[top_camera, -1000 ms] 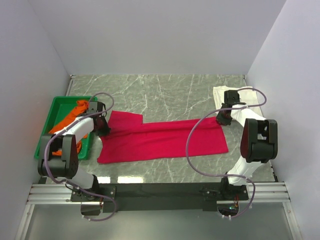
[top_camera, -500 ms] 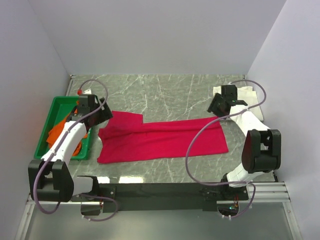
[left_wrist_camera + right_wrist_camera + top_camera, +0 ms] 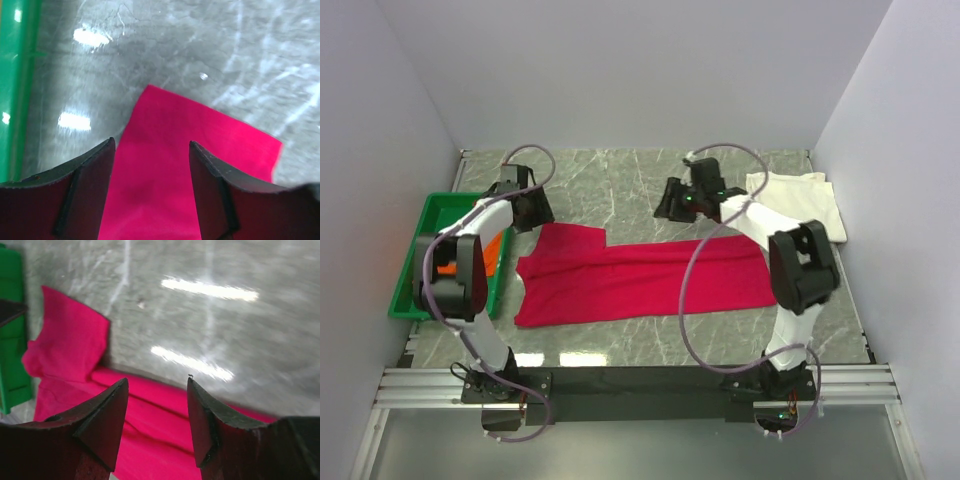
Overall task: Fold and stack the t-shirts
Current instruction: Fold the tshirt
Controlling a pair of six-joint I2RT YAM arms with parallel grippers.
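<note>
The green bin [image 3: 408, 268] holds the orange t-shirt [image 3: 492, 256] (partly hidden by an arm). The crimson t-shirt [image 3: 640, 280] lies spread mid-table, with the cream t-shirt [image 3: 800, 195] at far right. The left gripper [image 3: 150, 145] and right gripper [image 3: 157, 382] both stand parted and hold nothing.

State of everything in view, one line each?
Red shirt: laid flat, partly folded, not held.
White shirt: folded, far right.
Orange shirt: crumpled in bin.
Bin: upright, holds orange shirt.
Left fingers: open, empty.
Right fingers: open, empty.

No legible text, label, brand or number anywhere.
</note>
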